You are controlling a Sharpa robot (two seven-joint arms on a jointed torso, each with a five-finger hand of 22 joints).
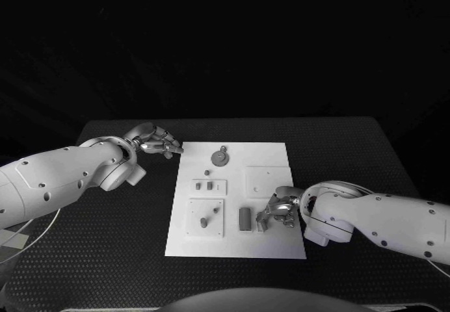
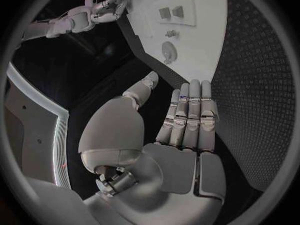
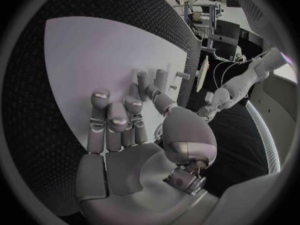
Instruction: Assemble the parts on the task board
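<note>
Head view: the right hand (image 1: 279, 211) is seen over the near right part of the task board (image 1: 272, 156), its fingers curled down beside a dark upright part (image 1: 244, 220); whether anything is pinched cannot be told. The left hand (image 1: 155, 141) is held just off the board's far left edge above the table (image 1: 375, 149), fingers straight and parted, nothing grasped. A round part (image 1: 220, 158) lies on the board's far side.

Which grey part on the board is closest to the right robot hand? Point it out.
The upright rectangular grey block on the task board, just beside the right robot hand; the other parts lie farther toward the left.
</note>
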